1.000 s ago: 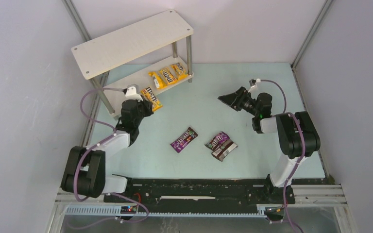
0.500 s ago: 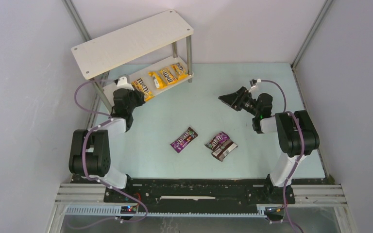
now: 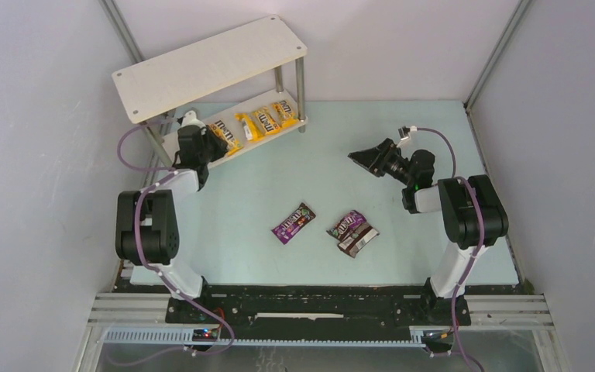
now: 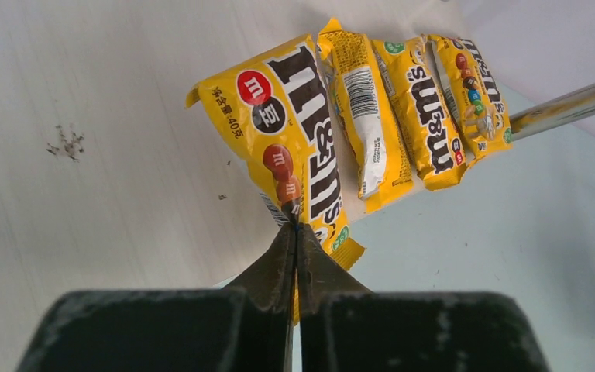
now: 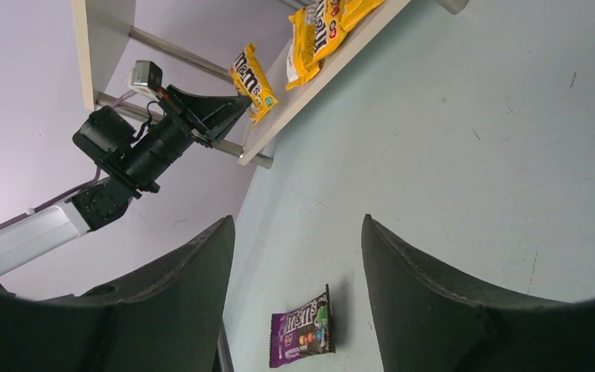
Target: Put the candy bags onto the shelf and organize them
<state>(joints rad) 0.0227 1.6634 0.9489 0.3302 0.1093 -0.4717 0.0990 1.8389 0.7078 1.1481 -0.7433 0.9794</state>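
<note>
Pinching yellow bag (image 4: 287,147) reading "m&m's" | left end effector (image 4: 295,232) | at shelf (image 4: 85,155)

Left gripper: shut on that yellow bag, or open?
Shut on it. In the left wrist view the left gripper has its tips together, pinching the near edge of the yellow bag over the lower shelf board.
</note>
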